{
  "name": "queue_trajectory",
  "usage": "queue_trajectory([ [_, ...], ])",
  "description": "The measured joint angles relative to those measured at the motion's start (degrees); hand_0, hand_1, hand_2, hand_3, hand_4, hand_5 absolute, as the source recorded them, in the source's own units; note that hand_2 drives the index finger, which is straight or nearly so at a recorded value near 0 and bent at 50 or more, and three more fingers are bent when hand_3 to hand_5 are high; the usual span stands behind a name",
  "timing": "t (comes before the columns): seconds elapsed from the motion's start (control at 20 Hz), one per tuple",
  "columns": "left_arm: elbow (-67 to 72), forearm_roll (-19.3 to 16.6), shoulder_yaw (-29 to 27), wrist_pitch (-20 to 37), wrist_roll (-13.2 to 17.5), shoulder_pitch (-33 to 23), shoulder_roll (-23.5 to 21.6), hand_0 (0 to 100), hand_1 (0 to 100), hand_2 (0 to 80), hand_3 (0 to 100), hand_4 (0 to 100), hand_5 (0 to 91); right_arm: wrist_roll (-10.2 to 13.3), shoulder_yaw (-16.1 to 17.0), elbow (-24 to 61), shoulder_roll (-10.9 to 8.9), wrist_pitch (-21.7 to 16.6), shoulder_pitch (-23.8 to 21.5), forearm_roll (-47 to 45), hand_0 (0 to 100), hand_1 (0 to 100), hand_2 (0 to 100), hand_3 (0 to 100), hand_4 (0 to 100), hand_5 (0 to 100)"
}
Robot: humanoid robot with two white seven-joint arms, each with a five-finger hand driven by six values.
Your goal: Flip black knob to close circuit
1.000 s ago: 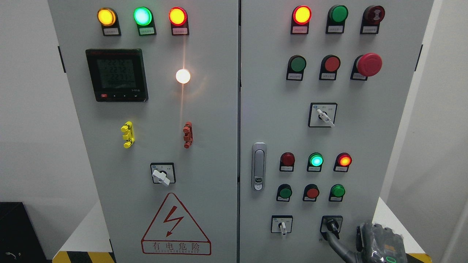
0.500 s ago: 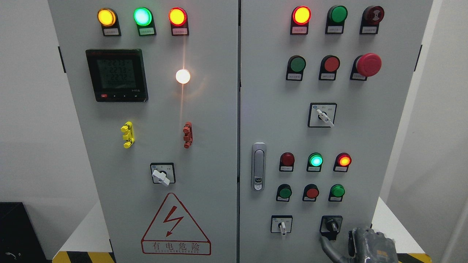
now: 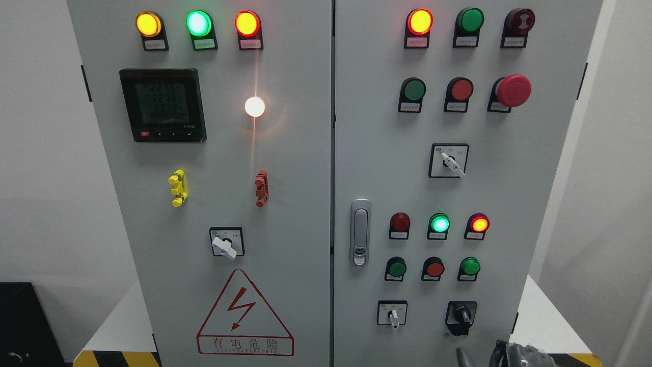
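The black knob (image 3: 462, 314) sits in a black square mount at the lower right of the right cabinet door (image 3: 509, 204). Its handle stands close to upright. My right hand (image 3: 512, 355) shows only as a grey top part at the bottom edge, below and to the right of the knob and apart from it. Most of the hand is cut off by the picture's edge. The left arm is out of view.
A white-handled selector (image 3: 392, 315) sits left of the knob, with green (image 3: 397, 268), red (image 3: 434, 268) and green (image 3: 470, 266) push buttons above. A red emergency stop (image 3: 513, 90) and a door latch (image 3: 360, 232) are on the same door.
My right hand reached the black knob a second ago, then drew back and sank down to the bottom edge. The knob's handle has turned from slanting to near upright.
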State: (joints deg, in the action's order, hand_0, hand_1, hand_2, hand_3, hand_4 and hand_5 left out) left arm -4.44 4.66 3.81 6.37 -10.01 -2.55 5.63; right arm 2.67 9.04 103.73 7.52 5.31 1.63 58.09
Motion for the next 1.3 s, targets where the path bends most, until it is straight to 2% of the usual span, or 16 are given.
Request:
queue_trajectory([
  [0.15, 0.0, 0.0, 0.0, 0.0, 0.1, 0.0, 0.0, 12, 56, 0.0, 0, 0, 0.0, 3.3, -1.3, 1.4, -0.05, -1.0, -2.2, -9.8, 0, 0, 35, 49, 52, 51],
  [0.25, 0.0, 0.0, 0.0, 0.0, 0.2, 0.0, 0.0, 12, 56, 0.0, 0, 0, 0.0, 4.5, -2.7, 2.5, -0.08, -1.5, -3.9, -16.6, 0, 0, 27, 41, 43, 43],
  [0.3, 0.0, 0.0, 0.0, 0.0, 0.2, 0.0, 0.0, 12, 56, 0.0, 0, 0, 0.0, 5.1, -3.2, 3.0, -0.1, -1.7, -4.8, -20.3, 0, 0, 25, 40, 42, 42],
  [0.55, 0.0, 0.0, 0.0, 0.0, 0.2, 0.0, 0.0, 12, 56, 0.0, 0, 0, 0.0, 6.1, -5.4, 6.1, -0.21, -2.6, -9.7, -36.7, 0, 0, 16, 34, 33, 28],
  [0.6, 0.0, 0.0, 0.0, 0.0, 0.1, 0.0, 0.0, 12, 56, 0.0, 0, 0, 0.0, 6.1, -6.0, 6.7, -0.24, -3.3, -10.6, -39.3, 0, 0, 16, 33, 32, 27],
  [0.7, 0.0, 0.0, 0.0, 0.0, 0.0, 0.0, 0.0, 12, 56, 0.0, 0, 0, 0.0, 6.3, -7.0, 7.7, -0.3, -5.4, -12.5, -43.5, 0, 0, 12, 27, 24, 19],
  [0.8, 0.0, 0.0, 0.0, 0.0, 0.0, 0.0, 0.0, 12, 56, 0.0, 0, 0, 0.0, 5.9, -7.9, 8.5, -0.38, -7.3, -14.2, -46.7, 0, 0, 8, 22, 18, 12],
  [0.95, 0.0, 0.0, 0.0, 0.0, 0.0, 0.0, 0.0, 12, 56, 0.0, 0, 0, 0.0, 3.7, -9.2, 9.7, -0.5, -8.7, -16.1, -50.3, 0, 0, 3, 14, 8, 1],
  [1.1, 0.0, 0.0, 0.0, 0.0, 0.0, 0.0, 0.0, 12, 56, 0.0, 0, 0, 0.0, 1.9, -10.1, 10.8, -0.58, -9.3, -17.5, -53.5, 0, 0, 1, 10, 4, 0],
  [1.3, 0.0, 0.0, 0.0, 0.0, 0.0, 0.0, 0.0, 12, 56, 0.0, 0, 0, 0.0, 1.3, -11.0, 12.1, -0.65, -10.2, -18.9, -55.8, 0, 0, 0, 7, 2, 0],
])
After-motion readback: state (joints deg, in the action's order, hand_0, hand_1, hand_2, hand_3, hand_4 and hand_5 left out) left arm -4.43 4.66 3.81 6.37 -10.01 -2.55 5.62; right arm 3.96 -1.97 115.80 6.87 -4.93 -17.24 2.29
